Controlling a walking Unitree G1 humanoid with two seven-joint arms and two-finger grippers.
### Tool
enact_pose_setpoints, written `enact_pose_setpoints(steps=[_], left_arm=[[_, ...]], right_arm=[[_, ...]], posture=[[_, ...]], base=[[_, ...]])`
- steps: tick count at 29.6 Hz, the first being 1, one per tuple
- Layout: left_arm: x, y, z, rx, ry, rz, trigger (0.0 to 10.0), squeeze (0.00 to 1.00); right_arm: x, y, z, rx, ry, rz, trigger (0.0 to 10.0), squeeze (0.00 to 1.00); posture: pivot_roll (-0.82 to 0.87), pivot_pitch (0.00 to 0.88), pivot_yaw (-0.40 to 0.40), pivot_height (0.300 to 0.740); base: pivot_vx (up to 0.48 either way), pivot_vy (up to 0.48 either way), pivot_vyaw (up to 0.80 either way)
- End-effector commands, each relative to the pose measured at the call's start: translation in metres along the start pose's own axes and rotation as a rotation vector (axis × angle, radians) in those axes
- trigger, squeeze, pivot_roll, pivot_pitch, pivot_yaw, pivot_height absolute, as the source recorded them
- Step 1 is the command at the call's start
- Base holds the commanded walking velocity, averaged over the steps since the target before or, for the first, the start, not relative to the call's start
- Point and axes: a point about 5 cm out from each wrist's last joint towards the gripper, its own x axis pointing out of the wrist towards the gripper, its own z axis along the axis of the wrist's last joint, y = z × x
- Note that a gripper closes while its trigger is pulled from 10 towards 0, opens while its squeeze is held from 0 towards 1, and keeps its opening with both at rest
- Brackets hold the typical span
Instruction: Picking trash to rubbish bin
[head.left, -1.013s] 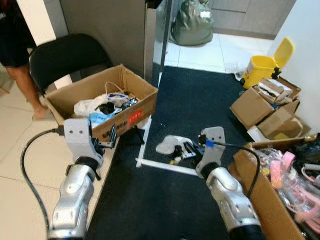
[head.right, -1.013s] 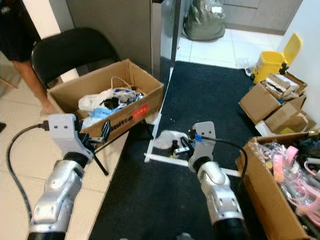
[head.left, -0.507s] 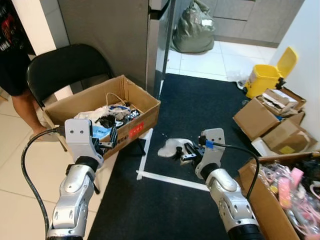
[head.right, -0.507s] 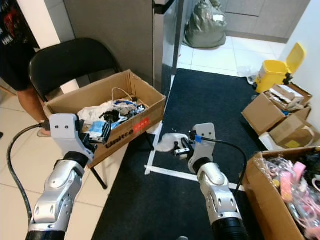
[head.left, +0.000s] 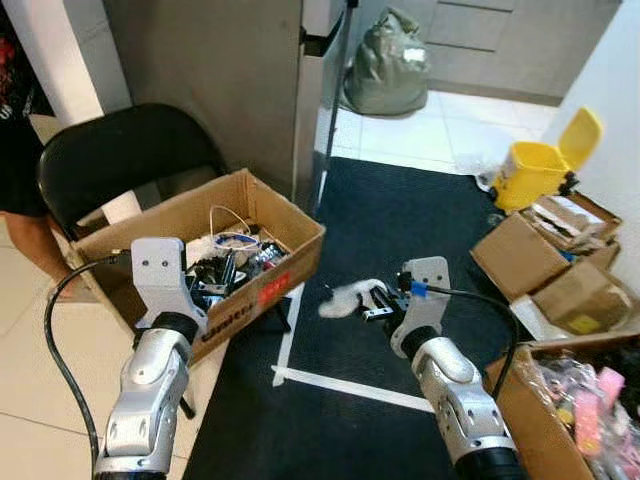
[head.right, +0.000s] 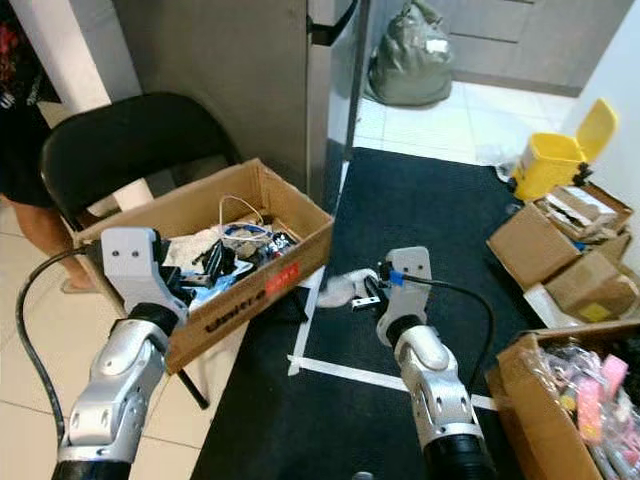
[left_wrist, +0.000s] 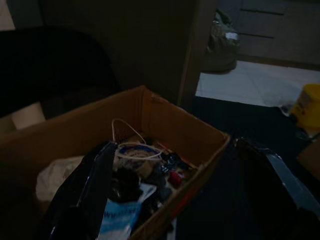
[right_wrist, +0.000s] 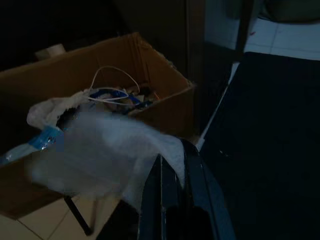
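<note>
The white wrapper (head.left: 347, 298), pinched in the right pincer (head.left: 374, 301), has risen off the mat, carrying toward the cardboard box (head.left: 262, 222); next, release above it.

My head views are bright and evenly lit, brightest at the upper middle on the white tiled floor (head.left: 425, 130). Focus holds, though the white wrapper (head.left: 345, 298) smears with motion blur. Both wrist views are very dark and grainy; the cardboard box (left_wrist: 165, 125) still reads clearly, and edges look soft.
</note>
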Motion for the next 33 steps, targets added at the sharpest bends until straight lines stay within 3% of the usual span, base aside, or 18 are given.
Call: enact_pose_setpoints(steps=[1,16,33], left_arm=[[-0.0008,-0.0023,-0.0022,0.001,0.008,-0.008,10.0,0.0],[-0.0005,-0.0032,-0.0029,0.001,0.009,-0.004,10.0,0.0],[0.0004,-0.0033,-0.0024,0.002,0.007,-0.002,10.0,0.0]], right_arm=[[-0.0027,-0.0061,-0.0027,-0.006,0.009,-0.023,10.0,0.0],[-0.0005,-0.0071,-0.0012,-0.031,0.011,-0.019,10.0,0.0],[0.0023,-0.0076,0.0009,-0.04,0.005,-0.017,10.0,0.0]], posture=[[0.05,0.117,-0.027,0.74],[0.05,0.123,-0.034,0.74],[0.05,0.122,-0.034,0.74]], base=[[0.356,0.0,0.0],[0.355,0.0,0.0],[0.354,0.0,0.75]])
